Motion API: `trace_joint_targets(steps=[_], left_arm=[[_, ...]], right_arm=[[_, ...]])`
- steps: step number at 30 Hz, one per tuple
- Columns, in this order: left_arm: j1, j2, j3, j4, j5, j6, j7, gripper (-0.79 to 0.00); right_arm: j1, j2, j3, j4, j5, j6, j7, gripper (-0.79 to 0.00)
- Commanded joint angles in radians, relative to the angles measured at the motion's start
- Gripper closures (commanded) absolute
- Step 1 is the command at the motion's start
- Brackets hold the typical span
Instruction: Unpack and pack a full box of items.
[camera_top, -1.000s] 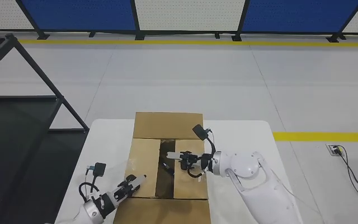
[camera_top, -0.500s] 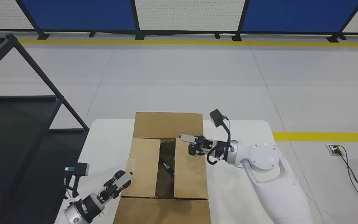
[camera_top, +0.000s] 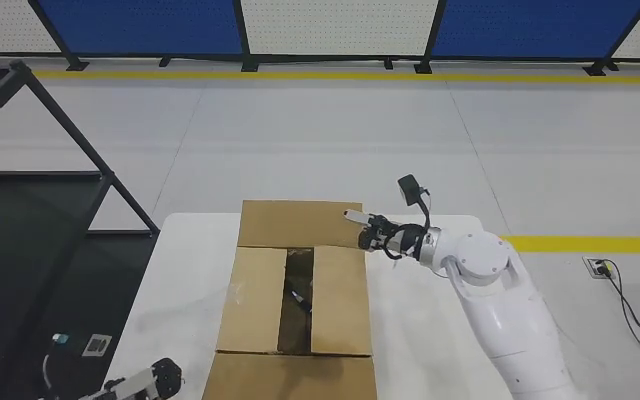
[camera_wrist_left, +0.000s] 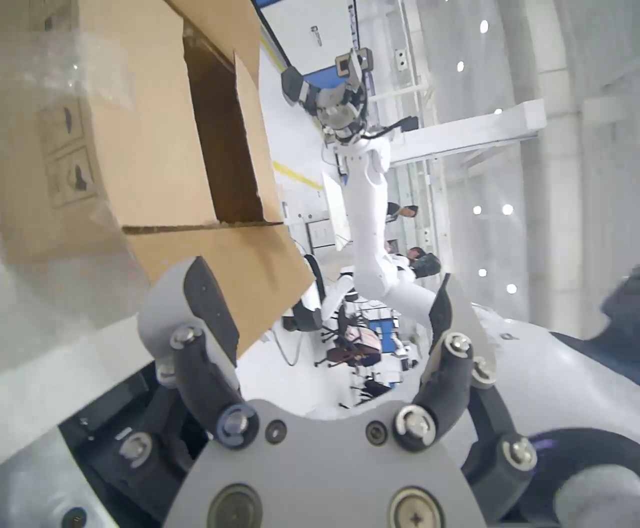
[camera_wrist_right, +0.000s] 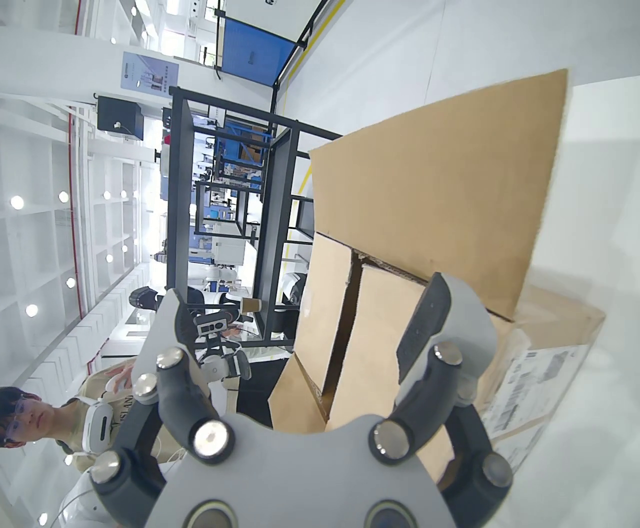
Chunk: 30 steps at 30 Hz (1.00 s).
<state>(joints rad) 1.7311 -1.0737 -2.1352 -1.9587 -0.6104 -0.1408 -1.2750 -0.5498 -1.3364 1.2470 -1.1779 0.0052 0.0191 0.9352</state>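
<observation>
One box (camera_wrist_right: 550, 325) stands on one table (camera_top: 190, 290). It has four flaps: one left flap (camera_top: 252, 295), one right flap (camera_top: 340, 300), one far flap (camera_top: 300, 223) and one near flap (camera_top: 290, 378). One gap (camera_top: 298, 325) runs between the two side flaps, and one dark item (camera_top: 297, 296) shows in it. One label (camera_wrist_right: 540, 380) sits on the box's side. There are two grippers, one left gripper (camera_wrist_left: 322, 272) and one right gripper (camera_wrist_right: 306, 292), each with two fingers, four in all. Around the table: one black rack (camera_top: 70, 130), two blue panels (camera_top: 140, 25), two yellow lines (camera_top: 300, 73), one floor socket (camera_top: 597, 266)
</observation>
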Motion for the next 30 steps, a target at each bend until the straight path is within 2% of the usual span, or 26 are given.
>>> trace_joint_targets(steps=[1,12,14,17,20,25,30], left_arm=[[0.01,0.005,-0.037,0.025,-0.005,0.017,-0.05,-0.785],[0.01,0.005,-0.037,0.025,-0.005,0.017,-0.05,-0.785],[0.013,0.007,-0.025,0.012,0.027,0.032,-0.035,-0.785],[0.015,0.017,0.014,-0.001,0.152,0.069,-0.07,-0.785],[-0.005,0.027,0.046,0.034,0.224,0.097,-0.086,-0.785],[-0.028,0.038,0.071,0.066,0.241,0.105,-0.119,-0.785],[-0.037,0.046,0.105,0.068,0.26,0.11,-0.147,-0.785]], right_arm=[[-0.001,0.0,0.0,-0.006,0.0,0.001,0.0,-0.785],[-0.001,0.0,0.0,-0.006,0.0,0.001,0.0,-0.785],[-0.018,-0.003,0.002,0.01,0.038,-0.011,-0.022,-0.785],[-0.004,-0.008,-0.006,0.075,0.066,-0.075,-0.053,-0.785],[0.023,-0.007,-0.008,0.145,0.024,-0.143,-0.117,-0.785],[0.061,-0.008,-0.009,0.264,0.018,-0.246,-0.156,-0.785],[0.13,-0.029,-0.064,0.409,0.022,-0.258,-0.168,-0.785]])
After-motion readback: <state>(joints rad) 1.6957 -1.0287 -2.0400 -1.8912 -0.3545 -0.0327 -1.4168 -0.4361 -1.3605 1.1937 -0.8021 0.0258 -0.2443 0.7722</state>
